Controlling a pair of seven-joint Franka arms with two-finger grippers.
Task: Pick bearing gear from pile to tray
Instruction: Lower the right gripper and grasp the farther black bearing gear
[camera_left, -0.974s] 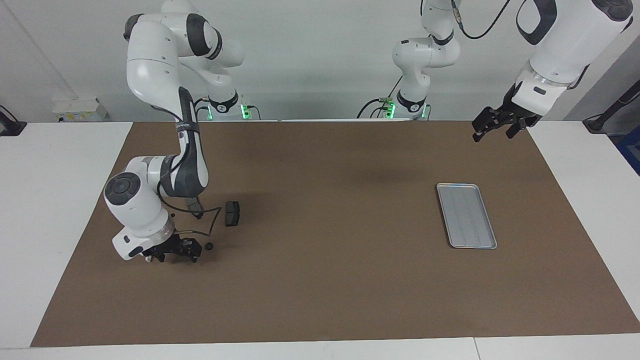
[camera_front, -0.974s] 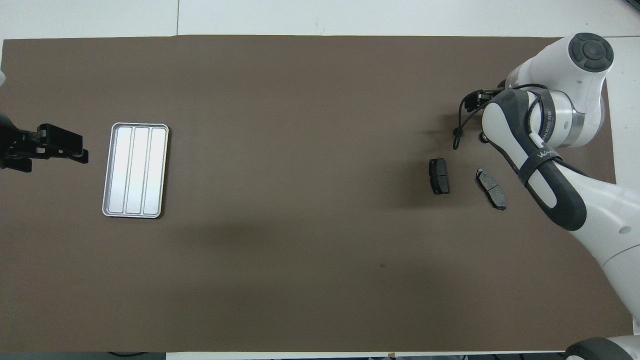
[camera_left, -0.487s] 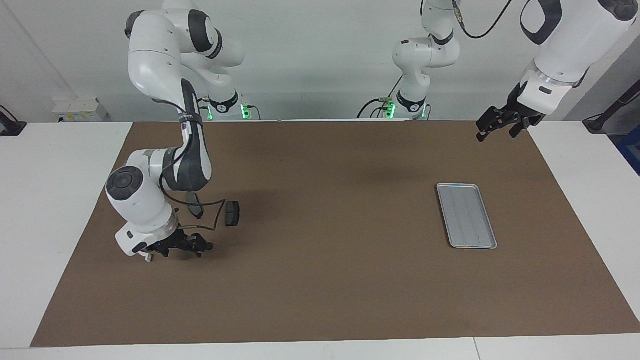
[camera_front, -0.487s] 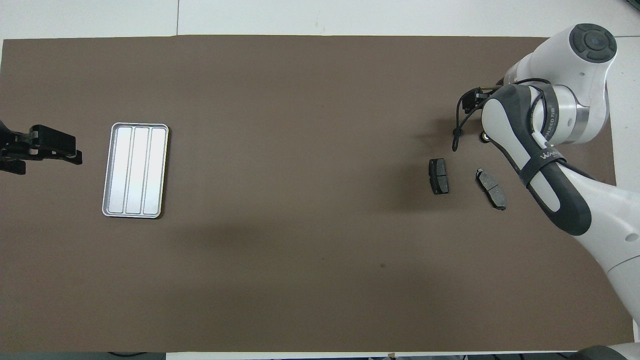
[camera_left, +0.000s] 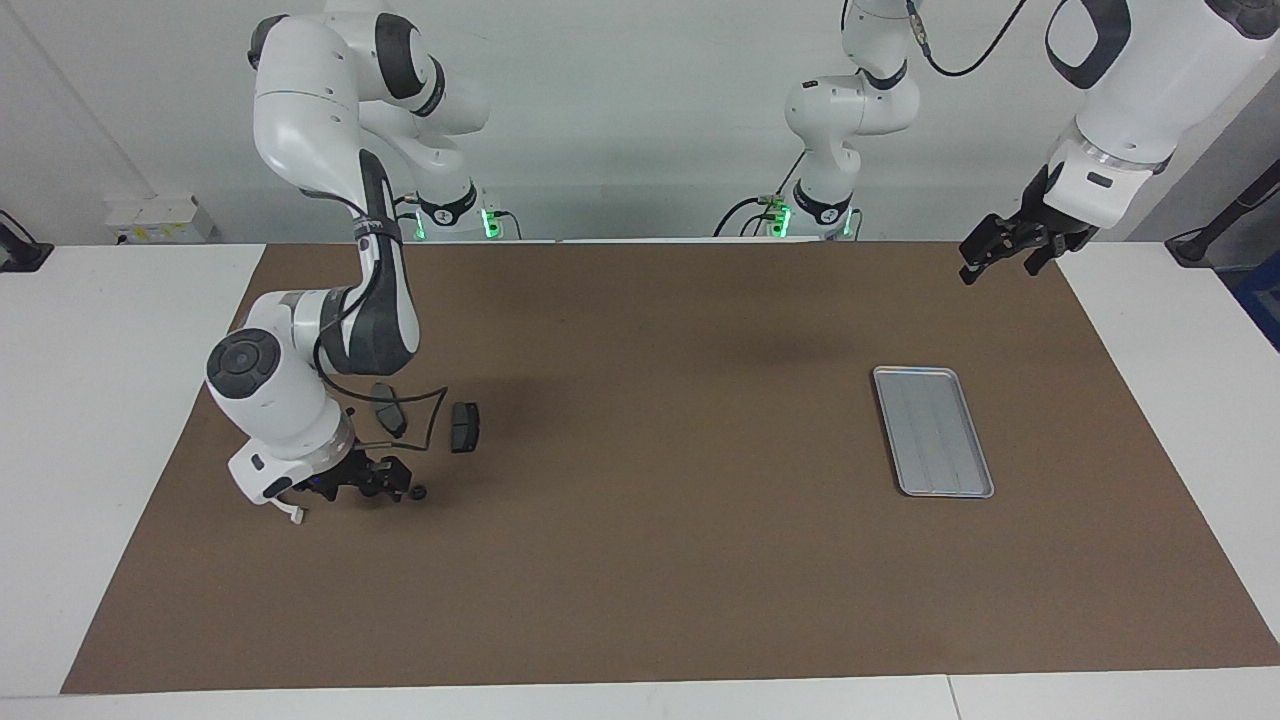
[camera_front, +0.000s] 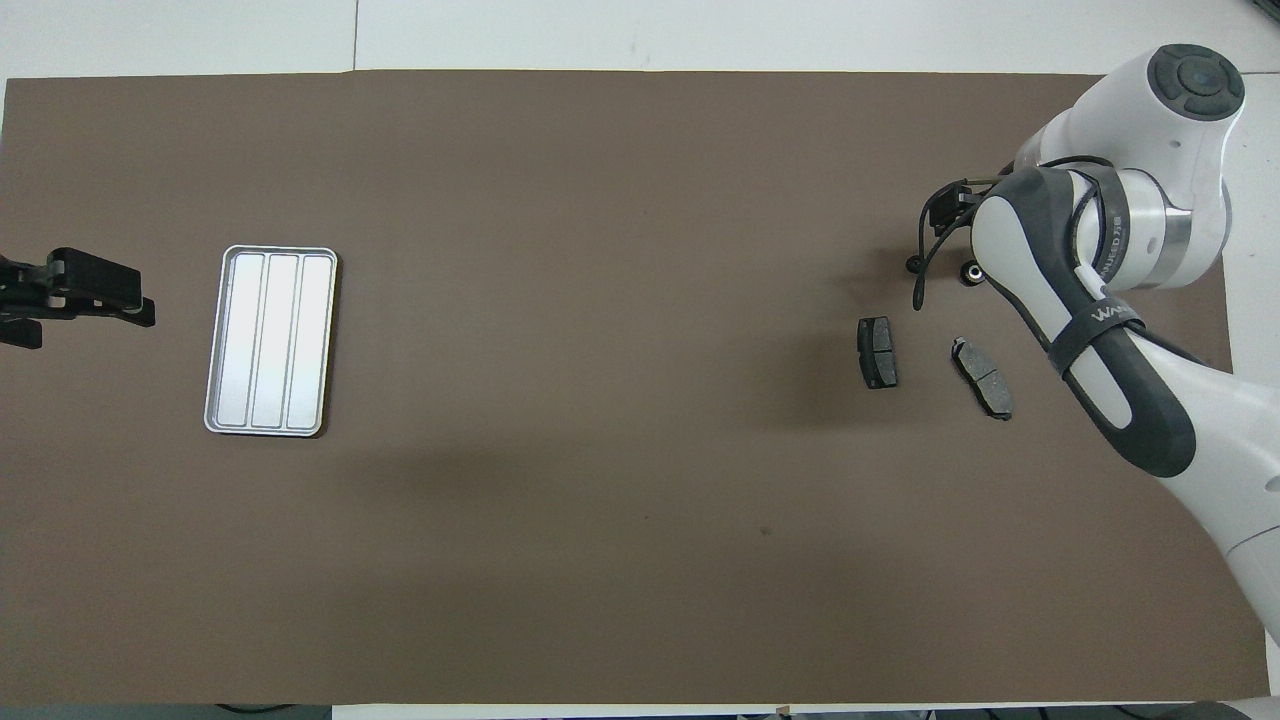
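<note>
Now right gripper (camera_left: 385, 482) raised off pile, released, left gripper (camera_left: 1005, 252) released, withdrawn.

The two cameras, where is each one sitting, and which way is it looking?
Facing view: high across the table, looking at the robots; almost the whole right arm and part of the left show, right gripper low by the brake pads, left gripper raised.
Overhead view: high above the robots' end, looking down and forward; the left gripper's tip and the right arm's forearm show.
Shared: tray, both pads, brown mat, half a turn apart.
</note>
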